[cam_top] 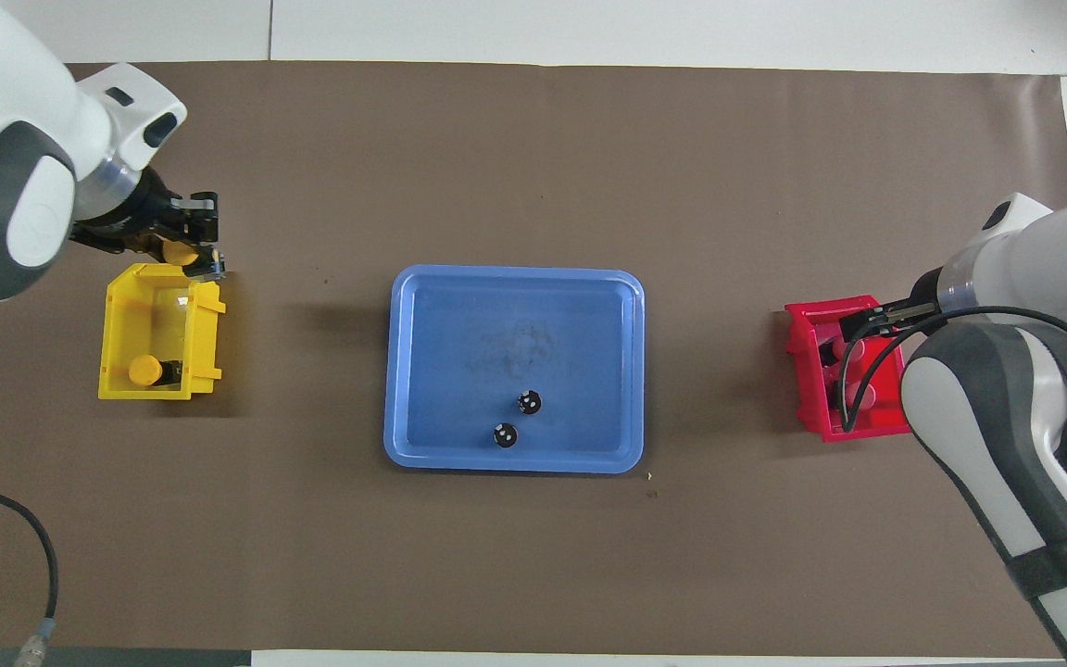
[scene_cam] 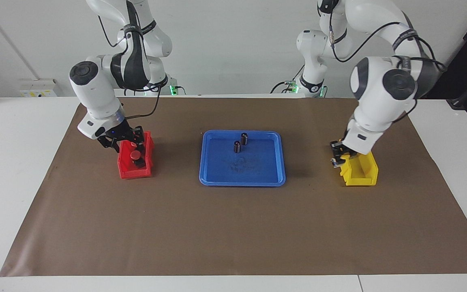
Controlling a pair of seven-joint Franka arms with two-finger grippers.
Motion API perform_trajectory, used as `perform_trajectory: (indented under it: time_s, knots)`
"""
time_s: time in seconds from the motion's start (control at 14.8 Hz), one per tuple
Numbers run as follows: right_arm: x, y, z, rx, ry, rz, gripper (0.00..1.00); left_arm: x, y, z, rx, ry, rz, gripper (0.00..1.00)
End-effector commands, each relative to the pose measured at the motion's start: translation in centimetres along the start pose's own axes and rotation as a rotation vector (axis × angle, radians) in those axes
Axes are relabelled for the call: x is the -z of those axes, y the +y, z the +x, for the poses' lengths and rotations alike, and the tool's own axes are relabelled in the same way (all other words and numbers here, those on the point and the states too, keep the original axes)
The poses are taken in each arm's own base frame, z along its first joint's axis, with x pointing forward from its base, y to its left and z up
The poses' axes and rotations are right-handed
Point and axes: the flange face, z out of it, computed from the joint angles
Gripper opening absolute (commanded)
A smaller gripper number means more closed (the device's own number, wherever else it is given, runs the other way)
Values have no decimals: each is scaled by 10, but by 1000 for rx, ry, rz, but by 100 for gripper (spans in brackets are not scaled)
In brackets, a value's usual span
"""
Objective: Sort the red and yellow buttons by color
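A yellow button (cam_top: 180, 251) sits in the closed left end effector (cam_top: 189, 252), held over the end of the yellow bin (cam_top: 117, 320) that is farther from the robots; in the overhead view the yellow cap shows between the dark fingers, just above the bin's rim. A second yellow button (cam_top: 145, 371) already lies inside that bin, at the end nearer the robots. At the right arm's end of the table, a red button (scene_cam: 136, 155) rests in the red bin (scene_cam: 125, 172); a dark body next to it may belong to the other red one, but I cannot tell. The right end effector (scene_cam: 121, 142) hangs just above the red bin with its fingers spread and nothing between them.

These buttons look small, rigid and light: a flat round cap on a stubby black-and-silver body. The cap is probably smooth and wider than the body, so the sounder hold is likely across the body under the cap, where the fingers have flat sides to press and the cap's lip stops it from sliding down. They seem sturdy enough to be let go from low over a bin without harm.

Between the bins stands the blue tray (scene_cam: 217, 178), with only two dark capless cylinders (scene_cam: 240, 142) upright in it, on brown paper (scene_cam: 233, 227) covering the table
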Motion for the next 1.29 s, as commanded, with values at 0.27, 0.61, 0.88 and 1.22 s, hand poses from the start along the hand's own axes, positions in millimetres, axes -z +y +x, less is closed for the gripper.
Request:
perform_trajectory:
  time_s: [0.27,0.61,0.88,1.22]
  knots:
    - [163,17,-27,-20,3,-21,100,-13,-71,5,-86,57,11,1]
    - [172,57,-19,-79,15,-39,100,-51,-71,-19,-197,49,2,1]
    - [168,75,-23,-105,7,-28,100,-66,-70,-34,-189,34,-10,1]
    - [161,82,-23,-116,-6,-14,100,-100,-62,-41,-159,91,-19,1]
